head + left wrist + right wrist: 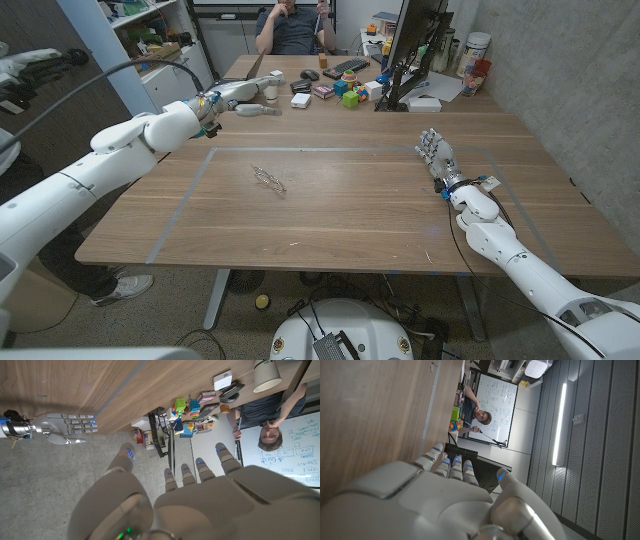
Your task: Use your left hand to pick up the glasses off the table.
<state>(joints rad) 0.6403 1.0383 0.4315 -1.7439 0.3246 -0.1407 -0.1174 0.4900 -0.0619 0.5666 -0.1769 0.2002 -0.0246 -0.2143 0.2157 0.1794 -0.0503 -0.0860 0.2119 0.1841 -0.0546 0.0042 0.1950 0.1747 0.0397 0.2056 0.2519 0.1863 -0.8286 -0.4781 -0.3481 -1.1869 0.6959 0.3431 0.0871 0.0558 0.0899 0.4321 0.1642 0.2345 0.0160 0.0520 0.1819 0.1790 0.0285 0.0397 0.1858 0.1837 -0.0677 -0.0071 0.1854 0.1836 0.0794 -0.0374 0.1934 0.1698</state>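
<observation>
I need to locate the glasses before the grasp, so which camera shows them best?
The head view: the glasses lie in plain sight mid-table, ahead of the raised left hand. I can't make them out in either wrist view.

The thin wire-framed glasses (pixel 268 178) are laid mid-table (pixel 350 220), between the raised left robot hand (pixel 245 93) and the right robot hand (pixel 437 155).

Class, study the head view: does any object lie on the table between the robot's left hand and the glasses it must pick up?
Nothing visible does. The left hand is raised over the table's far left part, open and holding nothing. The glasses lie nearer the robot, inside the taped outline, with only bare wood between. The clutter sits farther back.
</observation>
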